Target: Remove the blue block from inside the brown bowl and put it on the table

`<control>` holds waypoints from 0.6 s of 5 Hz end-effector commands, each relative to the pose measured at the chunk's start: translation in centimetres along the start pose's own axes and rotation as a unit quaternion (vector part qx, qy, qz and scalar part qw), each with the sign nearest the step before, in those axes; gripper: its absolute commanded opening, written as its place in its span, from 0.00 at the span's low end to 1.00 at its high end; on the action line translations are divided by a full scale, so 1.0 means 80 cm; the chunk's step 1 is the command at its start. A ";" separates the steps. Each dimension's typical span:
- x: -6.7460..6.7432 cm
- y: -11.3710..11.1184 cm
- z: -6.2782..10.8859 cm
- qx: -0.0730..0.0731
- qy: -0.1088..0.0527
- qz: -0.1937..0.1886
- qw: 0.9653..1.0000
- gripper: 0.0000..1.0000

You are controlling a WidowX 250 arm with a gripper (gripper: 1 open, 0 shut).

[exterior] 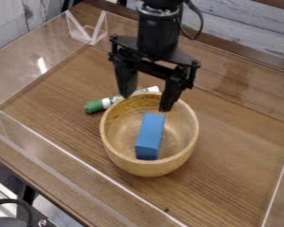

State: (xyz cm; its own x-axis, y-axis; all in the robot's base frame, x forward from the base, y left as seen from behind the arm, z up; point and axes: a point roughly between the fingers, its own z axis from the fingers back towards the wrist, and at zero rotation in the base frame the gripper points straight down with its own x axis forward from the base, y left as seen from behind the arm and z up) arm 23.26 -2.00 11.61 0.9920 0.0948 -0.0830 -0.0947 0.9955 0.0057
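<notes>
The blue block (149, 136) lies flat inside the brown bowl (123, 146), which sits on the table (233, 133) near the front. My gripper (148, 95) hangs just above the bowl's far rim, pointing straight down, its black fingers (172, 92) spread wide with nothing between them. It is open and stands a little behind and above the block, not touching it.
A white marker with a green cap (109, 101) lies just behind the bowl to the left, partly hidden by my finger on that side. Low clear acrylic walls (26, 149) ring the tabletop. Bare wood shows to the right and left of the bowl.
</notes>
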 end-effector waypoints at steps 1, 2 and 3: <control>-0.006 -0.006 0.012 -0.007 -0.039 0.001 0.999 1.00; -0.011 -0.009 0.007 -0.007 -0.040 0.003 0.999 1.00; -0.014 -0.011 0.000 -0.009 -0.041 0.006 0.999 1.00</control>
State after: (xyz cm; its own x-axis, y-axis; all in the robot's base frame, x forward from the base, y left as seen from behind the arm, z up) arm 21.79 -2.76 10.55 0.9920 0.1153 -0.0522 -0.1155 0.9933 -0.0009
